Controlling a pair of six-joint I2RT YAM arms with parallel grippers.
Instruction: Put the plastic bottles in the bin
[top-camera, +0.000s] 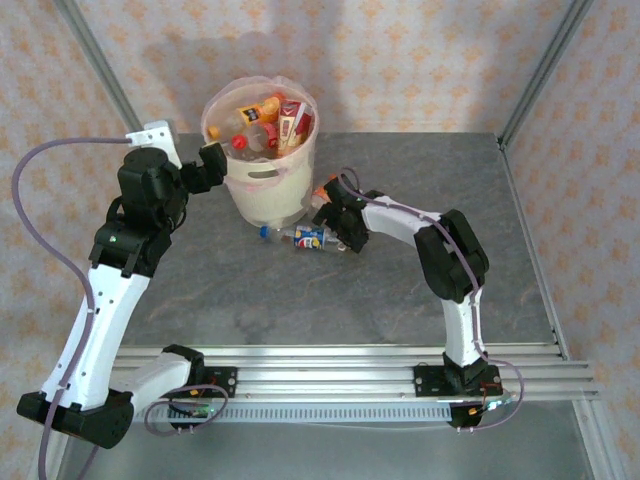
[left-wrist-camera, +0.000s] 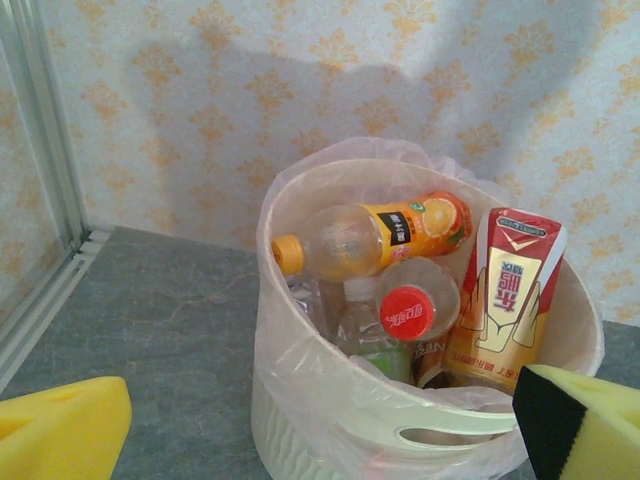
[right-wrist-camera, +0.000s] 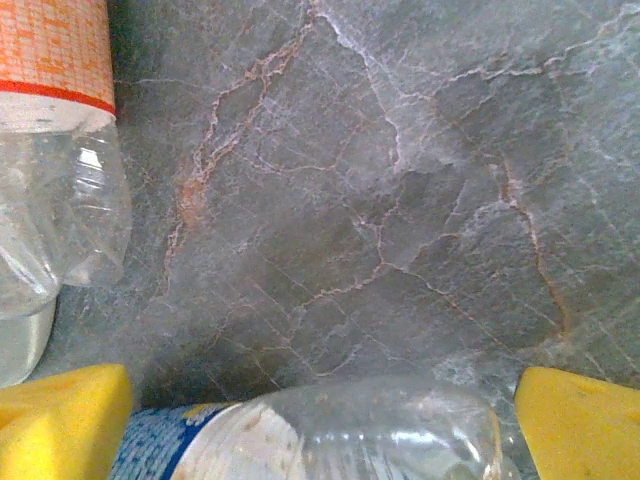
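The right gripper (top-camera: 338, 228), wide open, straddles the crumpled clear blue-labelled plastic bottle (right-wrist-camera: 350, 425) lying on the grey marbled table (right-wrist-camera: 400, 200); it should sink lower and close mid-body. Just beyond stands the bottle-filled round cream plastic bin (top-camera: 262, 185), with the left gripper (top-camera: 212, 165) open beside its rim.

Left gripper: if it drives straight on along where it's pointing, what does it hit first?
Probably the near wall of the bin, around its rim: it sits dead ahead between the left gripper's open fingers. The plastic bottles inside lie beyond that wall. The gap to it is hard to judge.
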